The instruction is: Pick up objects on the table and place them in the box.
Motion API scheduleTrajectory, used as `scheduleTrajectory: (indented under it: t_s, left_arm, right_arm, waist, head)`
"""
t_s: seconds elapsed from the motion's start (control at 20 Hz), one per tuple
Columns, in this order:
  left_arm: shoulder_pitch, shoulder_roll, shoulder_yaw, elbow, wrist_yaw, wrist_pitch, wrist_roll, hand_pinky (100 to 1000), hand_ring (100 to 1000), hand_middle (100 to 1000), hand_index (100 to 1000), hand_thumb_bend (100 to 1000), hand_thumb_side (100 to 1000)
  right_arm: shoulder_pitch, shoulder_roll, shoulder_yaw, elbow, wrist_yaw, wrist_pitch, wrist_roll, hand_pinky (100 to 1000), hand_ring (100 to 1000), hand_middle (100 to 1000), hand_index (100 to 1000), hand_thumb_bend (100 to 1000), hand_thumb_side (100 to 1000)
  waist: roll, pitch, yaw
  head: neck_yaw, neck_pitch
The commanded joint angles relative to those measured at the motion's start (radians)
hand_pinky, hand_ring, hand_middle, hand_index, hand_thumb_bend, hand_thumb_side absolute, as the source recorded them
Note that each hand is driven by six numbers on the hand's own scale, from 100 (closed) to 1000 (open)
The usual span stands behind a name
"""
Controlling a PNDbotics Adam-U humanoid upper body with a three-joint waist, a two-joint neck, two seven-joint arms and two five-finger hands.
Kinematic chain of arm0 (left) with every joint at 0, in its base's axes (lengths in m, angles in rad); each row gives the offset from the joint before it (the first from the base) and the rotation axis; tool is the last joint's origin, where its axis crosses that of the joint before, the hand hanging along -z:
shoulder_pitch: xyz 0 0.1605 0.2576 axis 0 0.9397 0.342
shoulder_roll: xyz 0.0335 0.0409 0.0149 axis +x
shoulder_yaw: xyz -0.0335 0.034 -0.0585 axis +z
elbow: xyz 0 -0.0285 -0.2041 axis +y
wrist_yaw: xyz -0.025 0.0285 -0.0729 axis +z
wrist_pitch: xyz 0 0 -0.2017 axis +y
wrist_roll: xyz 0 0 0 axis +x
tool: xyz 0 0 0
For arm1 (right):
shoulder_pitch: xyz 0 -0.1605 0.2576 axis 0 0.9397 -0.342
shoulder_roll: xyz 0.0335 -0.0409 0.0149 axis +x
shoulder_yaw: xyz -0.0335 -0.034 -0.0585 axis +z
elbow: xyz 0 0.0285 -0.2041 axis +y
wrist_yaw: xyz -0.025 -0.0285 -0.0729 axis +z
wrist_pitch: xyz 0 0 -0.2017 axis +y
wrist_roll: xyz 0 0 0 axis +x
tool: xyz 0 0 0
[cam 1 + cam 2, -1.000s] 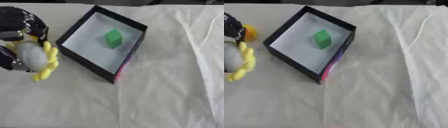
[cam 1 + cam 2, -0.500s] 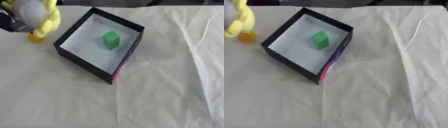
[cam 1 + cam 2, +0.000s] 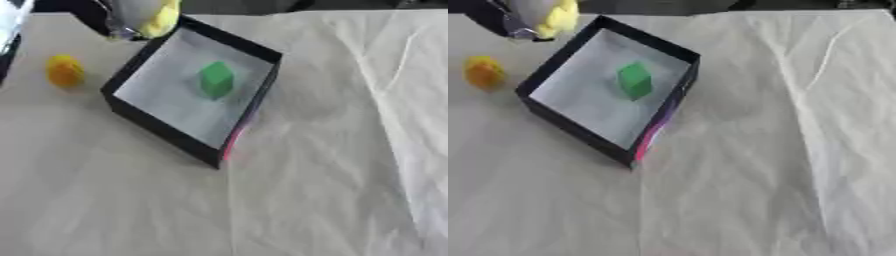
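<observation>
**Left hand over the box's far corner, load in its grip**

Up at the top edge, the left hand (image 3: 131, 20) hangs just above the far left corner of the box (image 3: 149, 47), yellow fingers wrapped round a pale object. The picture is blurred there, so what that object is stays unclear; only grey-white comes through. The fingers are curled about it, that much shows.

The box sits askew on the table (image 3: 332, 175), a black-walled square with a light floor, one corner pointing toward the camera. A pink streak runs down its nearest right edge. Inside, a green block (image 3: 216, 79) rests on the floor, a little toward the far right wall and clear of it.

Out to the left of the box, apart from its wall, a small yellow-orange object (image 3: 64, 71) lies on the pale cloth that covers the table. Its shape is rounded; more than that cannot be made out.

The cloth shows creases running down the right side. The right hand appears in neither view.
</observation>
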Motion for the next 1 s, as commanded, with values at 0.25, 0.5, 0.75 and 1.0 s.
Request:
scheduleTrajectory:
  t_s: [0.25, 0.5, 0.75, 1.0]
  left_arm:
    - [-0.040, -0.125, 0.092, 0.223, -0.358, -0.048, 0.172, 640, 579, 462, 554, 632, 100]
    - [-0.011, -0.163, 0.109, 0.294, -0.493, -0.066, 0.264, 681, 612, 513, 628, 647, 100]
    - [0.006, -0.167, 0.120, 0.322, -0.567, -0.032, 0.278, 799, 772, 688, 804, 559, 100]
    - [0.008, -0.143, 0.116, 0.303, -0.600, -0.027, 0.318, 897, 886, 811, 889, 100, 400]
  right_arm:
    - [-0.030, -0.015, -0.001, -0.023, -0.013, 0.004, 0.011, 1000, 683, 620, 788, 100, 616]
    - [-0.029, -0.009, -0.002, -0.022, -0.011, 0.009, 0.011, 1000, 683, 620, 788, 100, 620]
    - [-0.025, -0.008, -0.005, -0.022, -0.009, 0.009, 0.010, 1000, 683, 620, 788, 100, 621]
    - [-0.015, -0.010, -0.008, -0.016, 0.003, 0.019, 0.007, 1000, 682, 620, 787, 100, 630]
  waist:
    - [-0.013, -0.008, -0.018]
    - [-0.013, -0.006, -0.019]
    - [-0.013, -0.007, -0.019]
    - [-0.009, -0.010, -0.013]
  head:
    - [0.035, -0.002]
    - [0.043, -0.002]
    - [0.043, -0.002]
    - [0.039, -0.002]
